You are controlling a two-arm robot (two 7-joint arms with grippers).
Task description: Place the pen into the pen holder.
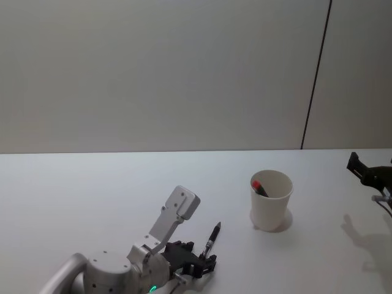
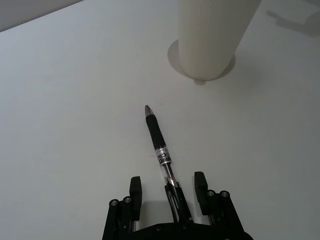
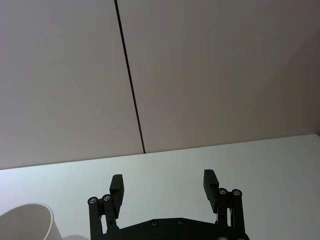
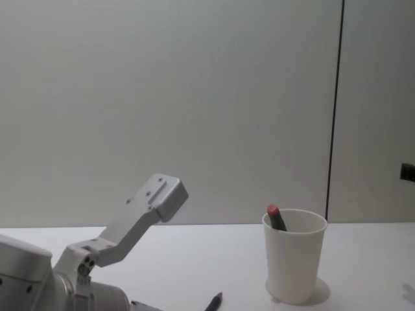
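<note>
We are at grab step: left hand (image 2: 167,184) spread open, pen (image 2: 159,145) end between its fingers. Next, we think: squeeze, lift, tip into pen holder (image 2: 215,35) ahead. Right hand (image 3: 162,182) open too, idle beyond holder.

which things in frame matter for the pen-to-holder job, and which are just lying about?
Job:
- pen
- pen holder, a white paper cup standing upright
- left end effector, open, with the pen between its sides

Lying about:
- red-tipped pen, standing in the cup
- right end effector, open, idle at the right edge of the table
</note>
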